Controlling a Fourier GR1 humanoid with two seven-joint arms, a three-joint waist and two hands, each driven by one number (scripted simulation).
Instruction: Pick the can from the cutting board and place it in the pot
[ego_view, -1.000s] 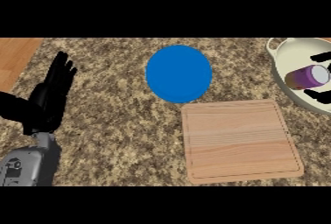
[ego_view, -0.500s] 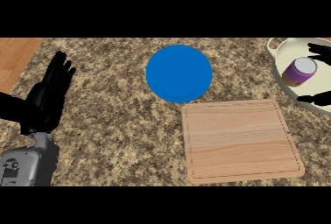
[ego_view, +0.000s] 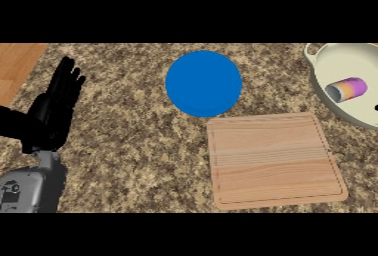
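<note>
The can (ego_view: 347, 89), purple with an orange band, lies on its side inside the cream pot (ego_view: 322, 75) at the right edge of the head view. The wooden cutting board (ego_view: 273, 160) at lower right has nothing on it. Only a small black sliver of my right hand (ego_view: 376, 107) shows at the right edge, just below the can and not touching it. My left hand (ego_view: 52, 115) rests open at the far left, fingers up, well away from board and pot.
A blue plate (ego_view: 204, 83) lies on the speckled counter just above the board's left corner. A strip of wooden surface (ego_view: 18, 60) shows at the upper left.
My right hand has let go of the can and drawn back to the right, almost out of view. The can now lies tipped in the pot. The left hand has not moved.
</note>
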